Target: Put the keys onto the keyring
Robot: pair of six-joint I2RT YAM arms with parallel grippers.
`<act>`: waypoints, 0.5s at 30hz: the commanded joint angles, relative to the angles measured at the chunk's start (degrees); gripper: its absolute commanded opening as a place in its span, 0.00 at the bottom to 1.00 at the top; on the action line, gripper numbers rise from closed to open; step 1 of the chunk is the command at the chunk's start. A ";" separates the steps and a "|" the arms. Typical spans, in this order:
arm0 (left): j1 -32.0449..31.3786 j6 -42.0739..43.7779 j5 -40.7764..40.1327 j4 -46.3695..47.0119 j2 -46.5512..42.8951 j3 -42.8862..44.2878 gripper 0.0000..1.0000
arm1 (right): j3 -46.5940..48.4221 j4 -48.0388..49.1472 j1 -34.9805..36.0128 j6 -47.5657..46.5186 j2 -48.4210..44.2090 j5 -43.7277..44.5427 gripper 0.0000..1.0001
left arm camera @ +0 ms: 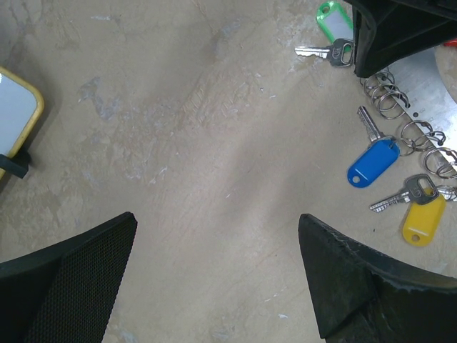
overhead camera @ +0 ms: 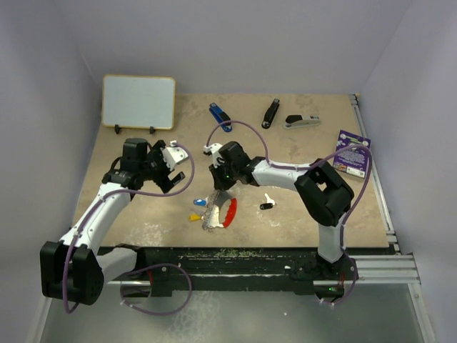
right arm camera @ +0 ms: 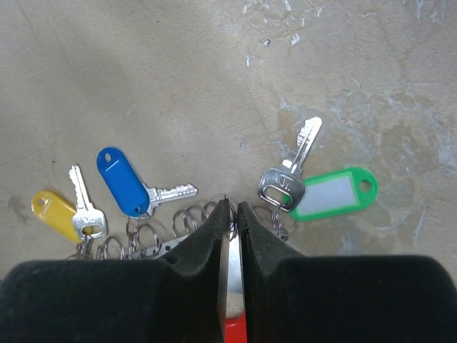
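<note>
The keyring [overhead camera: 216,214] lies near the table's front centre, a silver piece with a row of small rings [right arm camera: 191,220] and a red part [overhead camera: 230,212]. A blue-tagged key [right arm camera: 121,181], a yellow-tagged key [right arm camera: 57,214] and a green-tagged key [right arm camera: 330,193] hang on its rings. My right gripper [right arm camera: 231,209] is shut on one of the small rings of the keyring, red showing below the pads. A black-headed key [overhead camera: 266,206] lies loose to the right. My left gripper [left arm camera: 218,239] is open and empty over bare table, left of the keys [left arm camera: 373,163].
Blue [overhead camera: 220,116], black [overhead camera: 270,113] and grey [overhead camera: 303,121] staplers lie along the back. A purple card [overhead camera: 353,153] is at the right edge. A small whiteboard [overhead camera: 138,102] stands at the back left.
</note>
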 commanded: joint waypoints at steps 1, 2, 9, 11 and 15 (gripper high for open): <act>0.33 -0.89 1.45 2.94 -0.04 -0.98 0.98 | -1.48 -1.03 0.32 -0.20 -4.78 -0.13 0.13; 0.33 -0.90 1.42 3.01 -0.04 -1.10 0.98 | -1.72 -1.27 0.32 -0.08 -5.06 -0.34 0.12; 0.33 -0.85 1.84 3.30 -0.21 -1.66 0.98 | -3.21 -2.06 0.38 0.92 -6.16 -2.89 0.10; 0.32 -0.84 1.94 3.42 -0.26 -1.67 0.98 | -3.66 -1.63 0.40 1.34 -6.54 -2.60 0.10; 0.29 -1.09 2.37 3.94 0.04 -1.66 0.98 | -3.05 -0.78 0.34 1.30 -6.48 -1.93 0.11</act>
